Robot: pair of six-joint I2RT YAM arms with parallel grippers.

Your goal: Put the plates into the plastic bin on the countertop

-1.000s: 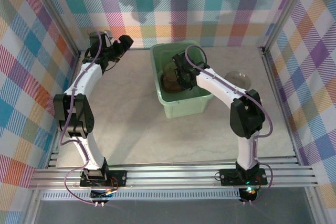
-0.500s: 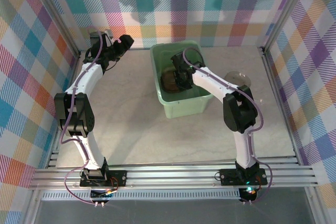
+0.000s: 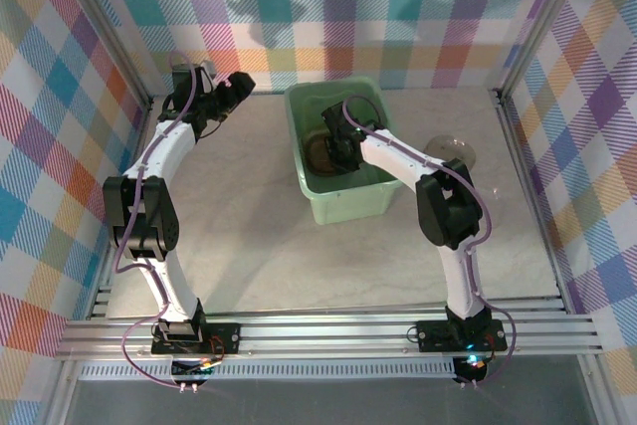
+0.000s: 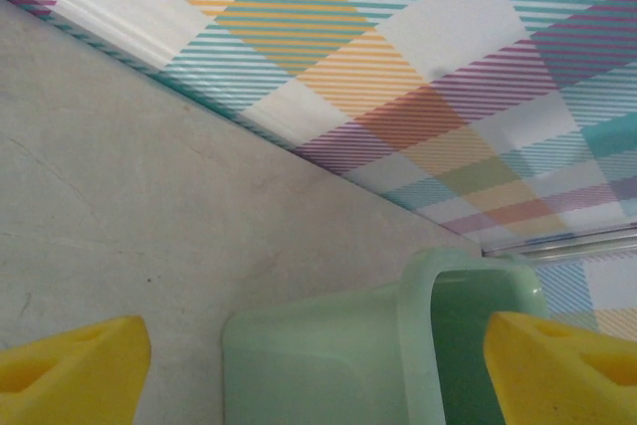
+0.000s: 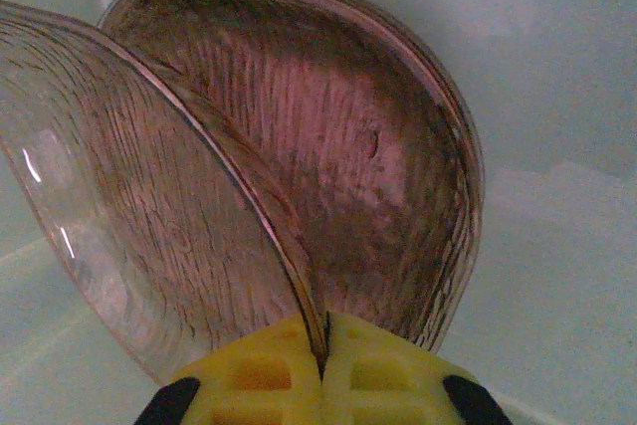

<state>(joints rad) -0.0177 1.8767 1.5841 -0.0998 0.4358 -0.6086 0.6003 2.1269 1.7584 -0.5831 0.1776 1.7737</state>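
Your right gripper (image 5: pixel 323 365) pinches a smoky-brown plate (image 5: pixel 129 226) by its rim inside the mint-green bin (image 3: pixel 343 208), against the stacked plates (image 5: pixel 368 146), while your left gripper (image 3: pixel 235 84) hangs far left, fingers (image 4: pixel 70 365) spread wide

Left arm (image 3: pixel 159 161), right arm (image 3: pixel 398 158): white link shells, black joint housings. Lilac cable (image 3: pixel 121 246) runs along each. Black base plates (image 3: pixel 194 337), small lit LEDs below. Left claw (image 3: pixel 237 80) black-bodied; right claw (image 5: pixel 320 370) fingers yellow, square-recessed, on black mounts.
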